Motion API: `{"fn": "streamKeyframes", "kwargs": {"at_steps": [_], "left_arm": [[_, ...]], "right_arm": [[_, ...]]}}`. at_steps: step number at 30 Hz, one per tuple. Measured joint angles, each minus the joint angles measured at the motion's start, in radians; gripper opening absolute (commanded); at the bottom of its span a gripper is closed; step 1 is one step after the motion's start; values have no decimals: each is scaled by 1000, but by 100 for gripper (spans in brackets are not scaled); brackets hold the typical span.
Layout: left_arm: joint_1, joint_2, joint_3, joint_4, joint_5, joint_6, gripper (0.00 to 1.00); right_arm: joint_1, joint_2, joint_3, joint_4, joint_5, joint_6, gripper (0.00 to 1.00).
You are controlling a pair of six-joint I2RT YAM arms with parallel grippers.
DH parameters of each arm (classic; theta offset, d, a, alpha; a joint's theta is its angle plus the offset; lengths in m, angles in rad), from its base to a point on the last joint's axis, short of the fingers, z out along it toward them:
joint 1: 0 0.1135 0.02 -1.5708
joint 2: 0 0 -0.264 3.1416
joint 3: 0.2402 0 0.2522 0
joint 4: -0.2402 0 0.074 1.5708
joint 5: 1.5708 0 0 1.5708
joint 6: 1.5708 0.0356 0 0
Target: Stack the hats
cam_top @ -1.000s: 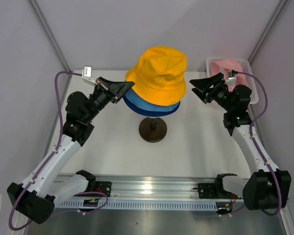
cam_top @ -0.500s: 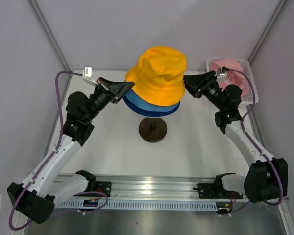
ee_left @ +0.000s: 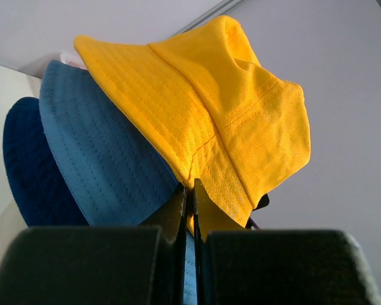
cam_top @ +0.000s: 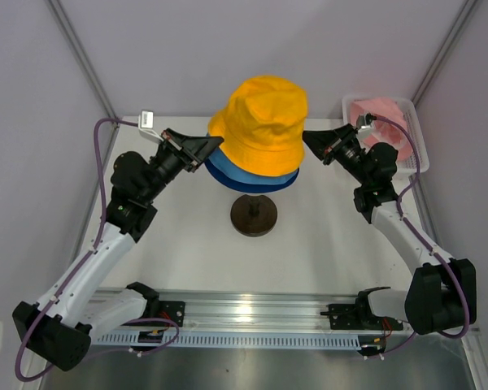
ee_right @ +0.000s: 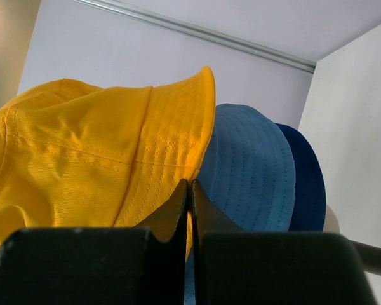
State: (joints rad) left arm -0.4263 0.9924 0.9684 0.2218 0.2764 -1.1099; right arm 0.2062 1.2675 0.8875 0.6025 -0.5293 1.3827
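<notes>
- Left wrist view first: the left gripper (ee_left: 190, 197) has its two dark fingers pressed together on the brim edge of the yellow-orange hat (ee_left: 209, 121), the fabric pinched between the tips.
- Right wrist view shows much the same from the other side: the right gripper (ee_right: 189, 194) is clamped on the opposite brim edge of that yellow-orange hat (ee_right: 95, 159), fingertips meeting with the cloth between them.
- From the top external camera, the left gripper (cam_top: 215, 145) sits at the left brim of the yellow-orange hat (cam_top: 264, 122) and the right gripper (cam_top: 307, 140) at its right brim, so the hat is held from both sides.
- Directly under the yellow-orange hat lies the light blue hat (cam_top: 252, 177), its brim showing just below the yellow one.
- Under that is the dark blue hat (cam_top: 214, 172), only a rim of it peeking out on the left and lower edge.
- Below the stack, on the table (cam_top: 187, 244), stands a dark round base (cam_top: 254, 215); what carries the hats above it is hidden.
- To the right of the yellow-orange hat, behind the right arm, a white basket (cam_top: 419, 150) holds the pink hat (cam_top: 382, 110).
</notes>
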Motion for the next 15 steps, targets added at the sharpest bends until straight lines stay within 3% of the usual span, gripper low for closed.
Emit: {"fn": "streamKeyframes", "kwargs": {"at_steps": [15], "left_arm": [[-10, -97, -58, -106, -84, 74, 1]], "right_arm": [[17, -81, -57, -91, 46, -142, 0]]}}
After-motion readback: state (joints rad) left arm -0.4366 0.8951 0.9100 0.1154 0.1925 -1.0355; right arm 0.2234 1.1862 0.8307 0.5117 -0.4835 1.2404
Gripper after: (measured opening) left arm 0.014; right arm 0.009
